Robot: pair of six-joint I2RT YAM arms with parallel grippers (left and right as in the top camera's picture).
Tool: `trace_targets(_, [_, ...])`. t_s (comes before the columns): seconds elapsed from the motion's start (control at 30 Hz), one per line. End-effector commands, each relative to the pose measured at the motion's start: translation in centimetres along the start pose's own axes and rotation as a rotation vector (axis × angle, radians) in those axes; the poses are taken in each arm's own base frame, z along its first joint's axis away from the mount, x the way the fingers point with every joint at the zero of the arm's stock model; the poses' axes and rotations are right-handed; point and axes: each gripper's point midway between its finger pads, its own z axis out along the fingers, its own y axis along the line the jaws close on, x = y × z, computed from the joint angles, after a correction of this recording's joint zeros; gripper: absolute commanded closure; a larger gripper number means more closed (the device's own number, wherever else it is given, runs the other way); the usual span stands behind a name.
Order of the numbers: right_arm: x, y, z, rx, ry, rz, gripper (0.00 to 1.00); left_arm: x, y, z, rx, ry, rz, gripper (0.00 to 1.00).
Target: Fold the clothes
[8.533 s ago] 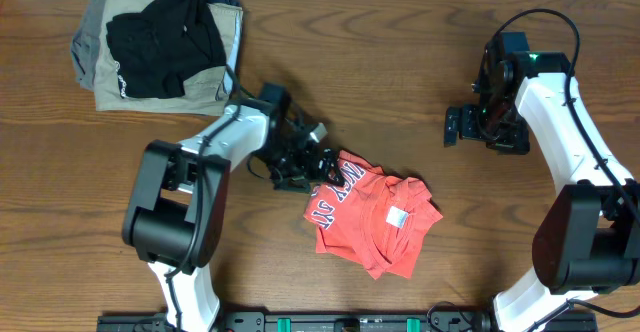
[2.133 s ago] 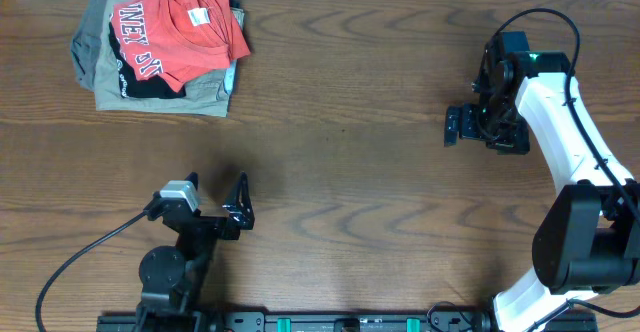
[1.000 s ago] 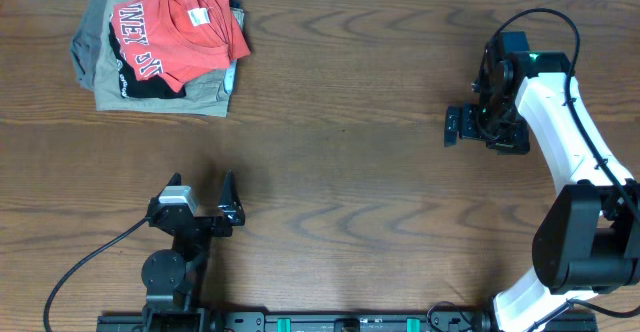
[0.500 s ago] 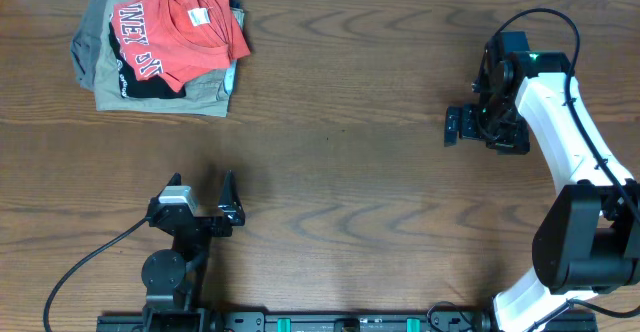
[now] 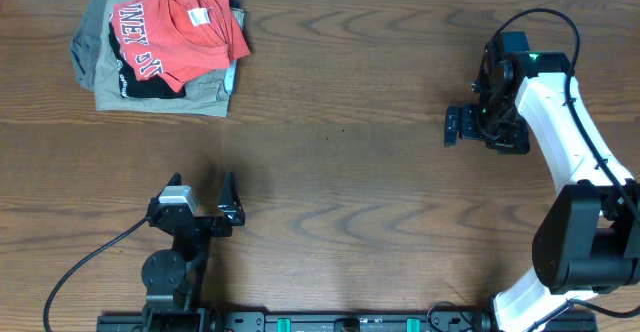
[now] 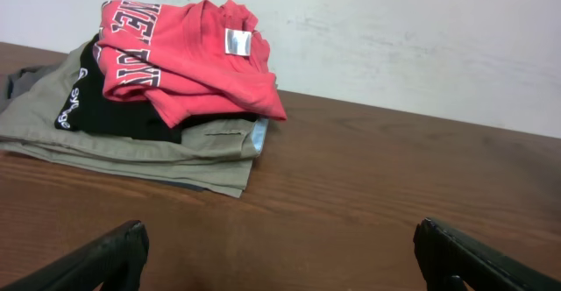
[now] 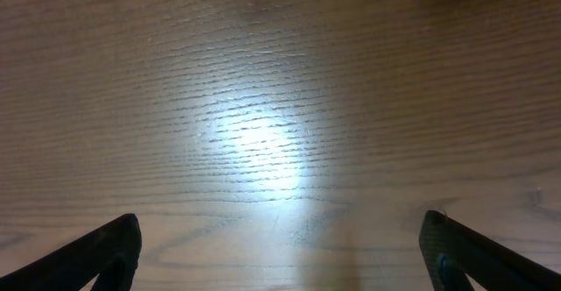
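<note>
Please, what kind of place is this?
Probably a robotics lab bench: a left arm and a right arm mounted at a wooden table, a bare white wall behind, and a red T-shirt atop a folded pile.

I take this for a robotics lab bench, not a home. I work over a wood-grain table [image 5: 350, 122] with a plain white wall [image 6: 394, 37] behind its far edge. Two robot arms, left [image 5: 168, 272] and right [image 5: 575, 142], stand at a black rail [image 5: 330, 322] along the near edge, and a loose cable [image 5: 60, 277] trails from the left one. The only household things are a red shirt [image 5: 195, 22] on a small pile of garments [image 5: 130, 87] at the far left.
</note>
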Motion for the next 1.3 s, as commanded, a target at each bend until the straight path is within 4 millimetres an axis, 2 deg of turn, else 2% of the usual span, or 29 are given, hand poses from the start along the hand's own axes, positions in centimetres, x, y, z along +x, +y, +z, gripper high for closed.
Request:
trace_targets(0.0, [0.0,0.9,-0.7,0.006,-0.026,-0.02,0.01,1.5,0.3,0.1,-0.006,0.046,0.017,0.02])
trace_targets(0.23, [0.7,3.2,-2.8,-0.012,-0.093,-0.093,0.01,1.5,0.3,0.1,-0.006,0.046,0.017,0.02])
trace_targets(0.5, [2.6,6.5,-7.9,-0.065,-0.247,-0.205,0.01,1.5,0.3,0.1,-0.006,0.046,0.017,0.02])
trace_targets(0.63, [3.0,5.9,-10.7,-0.027,-0.36,-0.274,0.01,1.5,0.3,0.1,-0.006,0.046,0.017,0.02])
trace_targets(0.8, [2.4,5.9,-12.7,-0.047,-0.491,-0.275,0.01,1.5,0.3,0.1,-0.006,0.046,0.017,0.02])
trace_targets(0.9, [1.2,6.5,-12.4,-0.083,-0.604,-0.273,0.01,1.5,0.3,0.1,-0.006,0.046,0.017,0.02])
trace_targets(1.03, [0.2,8.0,-10.3,-0.191,-0.757,-0.292,0.01,1.5,0.3,0.1,-0.006,0.046,0.017,0.02])
trace_targets(1.13, [0.6,8.8,-8.7,-0.284,-0.876,-0.316,0.01,1.5,0.3,0.1,-0.006,0.046,0.017,0.02])
trace_targets(1.27, [2.2,8.6,-7.3,-0.349,-0.99,-0.334,0.01,1.5,0.3,0.1,-0.006,0.046,0.017,0.02])
